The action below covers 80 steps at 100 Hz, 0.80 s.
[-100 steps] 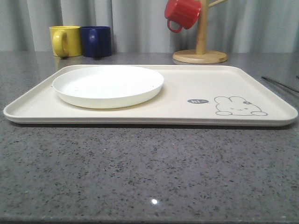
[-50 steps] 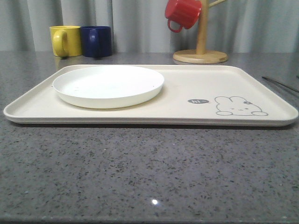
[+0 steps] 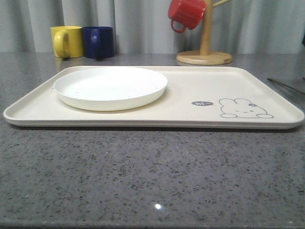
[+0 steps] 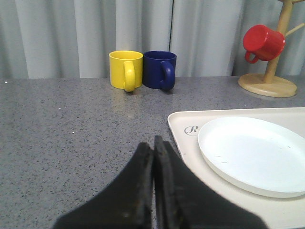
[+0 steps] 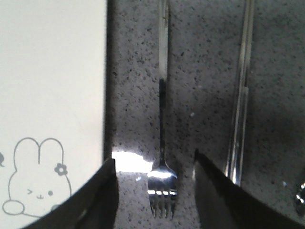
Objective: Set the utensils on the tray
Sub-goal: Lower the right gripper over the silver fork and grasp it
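Note:
The cream tray (image 3: 200, 86) with its grey rabbit drawing lies across the counter, and the white plate (image 3: 110, 87) rests on its left half. On the counter just off the tray's right rim (image 5: 52, 71) lies a silver fork (image 5: 162, 114), with a pair of metal chopsticks (image 5: 242, 95) beside it. My right gripper (image 5: 154, 160) hangs open above the fork's head, one finger on each side, touching nothing. My left gripper (image 4: 153, 143) is shut and empty, over the counter beside the tray's corner (image 4: 183, 126) and the plate (image 4: 252, 152).
A yellow mug (image 3: 66, 41) and a blue mug (image 3: 98, 42) stand behind the tray at the back left. A wooden mug tree (image 3: 205, 52) with a red mug (image 3: 186, 13) hung on it stands at the back right. Curtains close the back.
At the front view's right edge a small dark bit of my right gripper now shows above the thin utensil line. The tray, plate and mugs have not moved.

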{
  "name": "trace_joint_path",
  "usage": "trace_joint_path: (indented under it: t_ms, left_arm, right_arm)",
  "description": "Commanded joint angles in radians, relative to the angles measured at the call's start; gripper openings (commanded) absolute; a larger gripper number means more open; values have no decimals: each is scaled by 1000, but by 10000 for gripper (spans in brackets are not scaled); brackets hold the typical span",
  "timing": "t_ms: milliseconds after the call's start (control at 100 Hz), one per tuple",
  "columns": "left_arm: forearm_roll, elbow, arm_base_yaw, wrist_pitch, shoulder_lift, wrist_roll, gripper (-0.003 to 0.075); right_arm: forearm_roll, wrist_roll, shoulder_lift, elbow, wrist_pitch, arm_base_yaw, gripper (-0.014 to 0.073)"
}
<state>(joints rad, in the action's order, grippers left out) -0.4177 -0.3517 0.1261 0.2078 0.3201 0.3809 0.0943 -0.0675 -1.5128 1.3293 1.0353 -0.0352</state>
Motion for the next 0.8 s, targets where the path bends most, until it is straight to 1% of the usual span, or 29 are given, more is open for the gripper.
trace_joint_path:
  t_ms: [0, 300, 690, 740, 790]
  left_arm:
    - [-8, -26, 4, -81, 6, -3, -18]
    - [-8, -26, 4, -81, 6, -3, -18]
    - [-8, -26, 4, -81, 6, -3, -18]
    - [-8, -26, 4, -81, 6, -3, -18]
    - [-8, -26, 4, -81, 6, -3, -18]
  right_arm:
    - [7, 14, -20, 62, -11, -1, 377]
    - [7, 28, -148, 110, 31, -1, 372]
    - [5, 35, -218, 112, 72, -1, 372]
    - [5, 35, -219, 112, 73, -1, 366]
    - [5, 35, -219, 112, 72, -1, 334]
